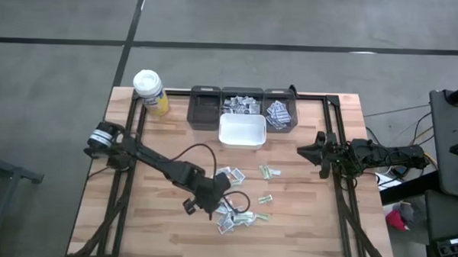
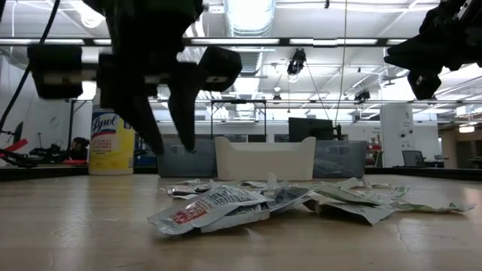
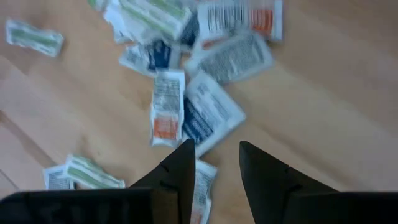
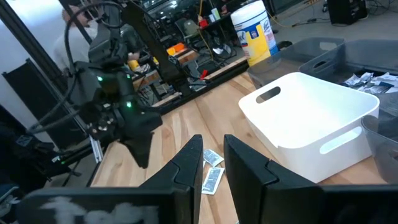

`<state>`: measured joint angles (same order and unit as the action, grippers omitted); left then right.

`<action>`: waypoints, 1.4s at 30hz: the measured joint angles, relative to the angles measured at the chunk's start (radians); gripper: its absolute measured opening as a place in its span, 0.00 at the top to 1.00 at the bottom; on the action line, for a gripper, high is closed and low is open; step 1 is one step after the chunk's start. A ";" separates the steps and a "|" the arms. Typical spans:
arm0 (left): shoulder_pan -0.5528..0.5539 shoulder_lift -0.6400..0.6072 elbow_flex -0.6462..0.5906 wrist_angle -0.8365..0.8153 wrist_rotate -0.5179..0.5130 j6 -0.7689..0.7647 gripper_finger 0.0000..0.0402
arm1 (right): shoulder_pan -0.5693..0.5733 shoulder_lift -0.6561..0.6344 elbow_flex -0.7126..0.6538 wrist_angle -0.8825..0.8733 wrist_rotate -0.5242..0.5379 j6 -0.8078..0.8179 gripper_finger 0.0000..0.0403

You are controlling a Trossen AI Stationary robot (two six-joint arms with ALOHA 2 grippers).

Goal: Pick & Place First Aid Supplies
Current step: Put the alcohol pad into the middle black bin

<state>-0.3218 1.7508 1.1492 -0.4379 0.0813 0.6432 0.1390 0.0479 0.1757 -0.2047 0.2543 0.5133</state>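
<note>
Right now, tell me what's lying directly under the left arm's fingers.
Under the left gripper, fingers open and empty, loose first aid packets lie overlapping on the wooden table. One packet's corner runs beneath a finger, so its print is covered.

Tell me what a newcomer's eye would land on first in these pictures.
First, the scattered packets heaped on the wooden table's near middle, with the left gripper hovering open just above them. Next, the white bin in front of three grey bins at the far edge, and the yellow bottle at the far left corner. The right gripper waits at the right side.
</note>
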 joint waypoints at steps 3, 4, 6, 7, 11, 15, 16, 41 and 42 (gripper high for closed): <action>0.000 0.000 -0.021 0.031 -0.040 0.068 0.70 | 0.000 0.000 0.000 0.000 0.000 0.000 0.84; 0.000 0.000 -0.024 0.042 -0.040 0.086 0.70 | 0.000 0.000 0.000 0.000 0.000 0.000 0.84; 0.000 0.000 -0.025 0.049 -0.029 0.104 0.70 | 0.000 0.000 0.000 0.000 0.000 0.000 0.84; 0.000 0.003 -0.026 0.053 -0.020 0.119 0.70 | 0.000 0.000 0.000 0.000 0.000 0.000 0.84; -0.002 0.020 -0.026 0.074 -0.009 0.181 0.70 | 0.000 0.000 0.000 0.000 0.000 0.000 0.84; -0.003 0.054 -0.026 0.076 0.007 0.209 0.70 | 0.000 0.000 0.000 -0.001 0.001 0.000 0.84; -0.003 0.065 -0.023 0.077 0.007 0.221 0.70 | 0.000 0.000 0.000 -0.001 0.002 0.000 0.84; -0.001 0.138 0.009 0.092 -0.007 0.294 0.76 | 0.000 0.000 0.000 0.000 0.000 0.000 0.84; -0.001 0.140 0.009 0.092 -0.007 0.294 0.78 | 0.000 0.000 0.000 0.000 0.000 0.000 0.84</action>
<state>-0.3229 1.8906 1.1584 -0.3458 0.0746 0.9368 0.1394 0.0475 0.1757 -0.2050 0.2543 0.5133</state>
